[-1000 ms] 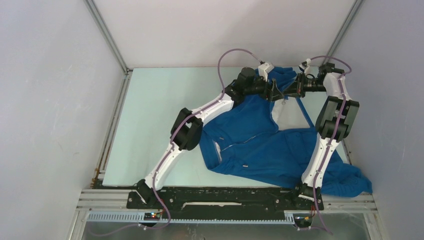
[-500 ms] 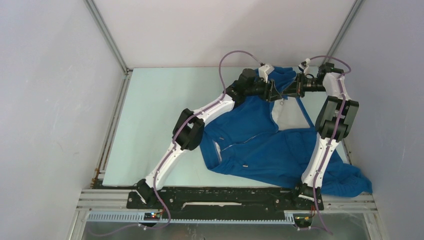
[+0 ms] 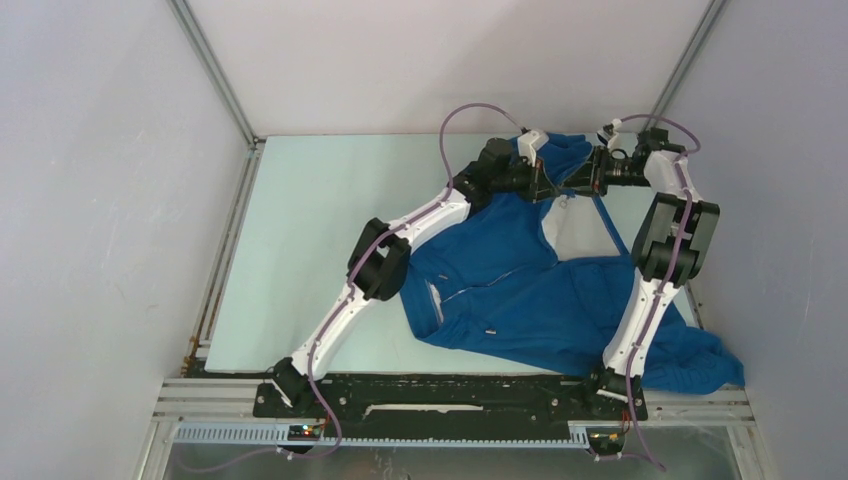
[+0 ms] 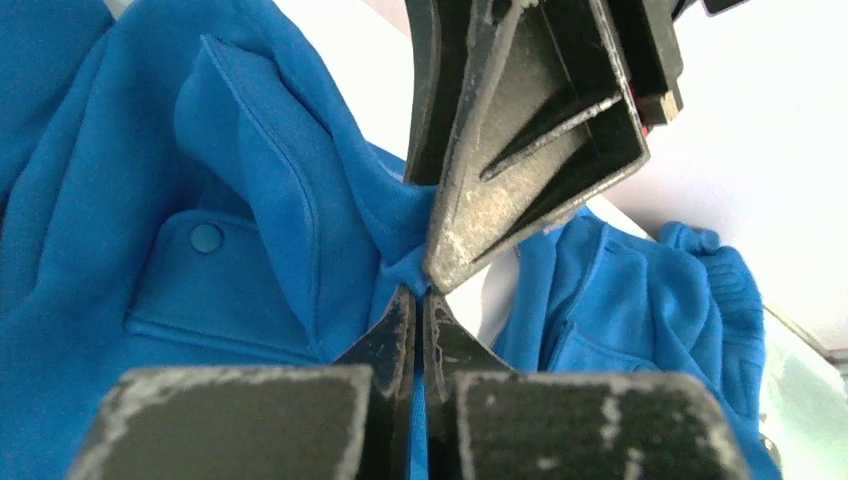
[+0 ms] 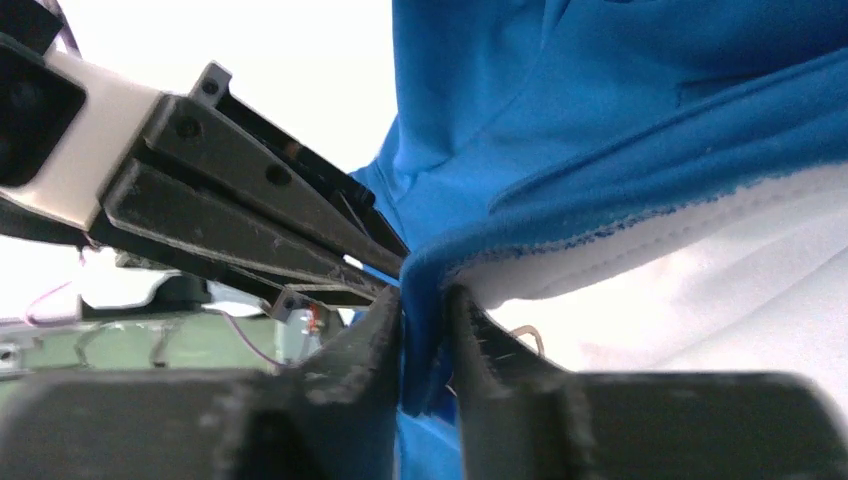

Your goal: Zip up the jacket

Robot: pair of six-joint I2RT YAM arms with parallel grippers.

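Left gripper (image 4: 418, 300), checked: clamps shut on a thin fold of jacket (image 3: 520, 290) edge. Right gripper (image 5: 425, 300), checked: is letting go of the blue hem just beside the pale lining (image 5: 700, 270). Meet almost tip to tip at the garment's far end. Lies spread over the right side of the table (image 3: 320, 230). Judged soft, light and limp; best held at the zipper edges and kept taut.

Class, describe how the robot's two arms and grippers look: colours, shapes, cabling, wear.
The left arm and right arm have white link shells with bulky black joints; a purple cable runs along each. The left gripper and right gripper have black, wedge-shaped fingers, scuffed pale along their edges.
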